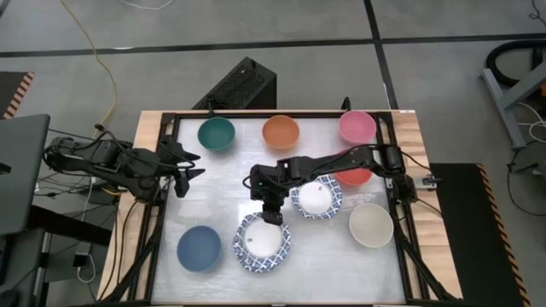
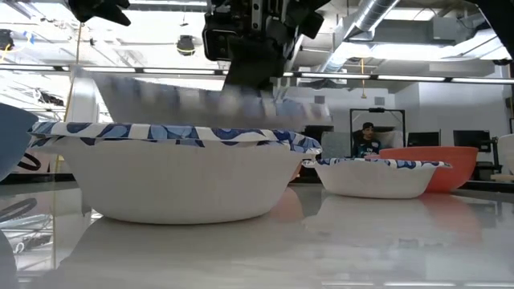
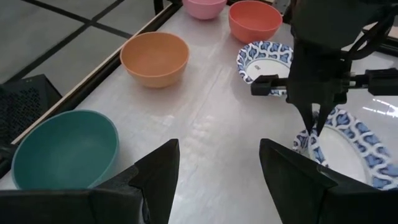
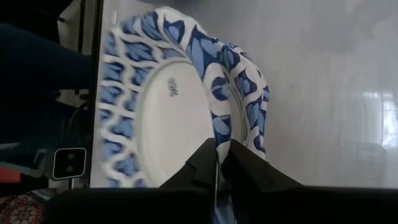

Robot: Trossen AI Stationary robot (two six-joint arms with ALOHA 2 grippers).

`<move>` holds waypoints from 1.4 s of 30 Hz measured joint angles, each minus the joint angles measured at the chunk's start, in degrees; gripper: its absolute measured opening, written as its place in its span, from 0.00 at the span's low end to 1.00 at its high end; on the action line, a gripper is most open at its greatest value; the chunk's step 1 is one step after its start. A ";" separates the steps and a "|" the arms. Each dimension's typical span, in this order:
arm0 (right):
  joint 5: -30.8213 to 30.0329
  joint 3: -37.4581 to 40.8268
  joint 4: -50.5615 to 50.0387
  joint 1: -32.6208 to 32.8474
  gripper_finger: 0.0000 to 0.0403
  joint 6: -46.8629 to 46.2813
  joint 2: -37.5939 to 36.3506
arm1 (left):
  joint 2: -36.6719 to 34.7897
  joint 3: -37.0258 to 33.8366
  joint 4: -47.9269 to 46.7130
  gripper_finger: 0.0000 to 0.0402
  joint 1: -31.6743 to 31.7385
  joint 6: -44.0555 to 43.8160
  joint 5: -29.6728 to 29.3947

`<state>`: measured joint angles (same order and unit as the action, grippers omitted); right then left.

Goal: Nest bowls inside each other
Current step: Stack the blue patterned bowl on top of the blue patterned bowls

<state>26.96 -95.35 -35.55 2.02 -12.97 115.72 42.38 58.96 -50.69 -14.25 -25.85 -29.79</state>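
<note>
Right gripper sits at the rim of the near patterned bowl, fingers pinched close on either side of a blue-patterned rim; in the right wrist view a second patterned bowl lies nested in that stack, so this looks like the release step. Whether the pinch is a firm grip or already slackening is not clear. Next move, as a judgement: open fully, lift straight up clear of the rim, then go for the other patterned bowl just beside it. Dark blue bowl and cream bowl flank the front row. Left gripper waits partly open and empty at the left side. Teal bowl, orange bowl and pink bowl line the far edge, red bowl under the right arm.
</note>
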 joint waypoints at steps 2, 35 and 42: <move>0.22 0.00 0.01 0.00 0.18 -0.02 0.00 | 0.01 0.00 -0.01 0.53 0.00 -0.05 -0.01; -4.80 -0.02 4.63 2.08 0.60 4.52 0.00 | 0.01 0.00 -0.01 0.53 0.01 -0.04 0.93; -4.98 -0.18 4.50 1.05 0.62 3.56 -0.59 | 0.01 0.00 -0.01 0.53 -0.01 0.07 1.08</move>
<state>21.98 -95.53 -31.05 3.07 -9.41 115.13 42.39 58.96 -50.70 -14.25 -25.77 -28.71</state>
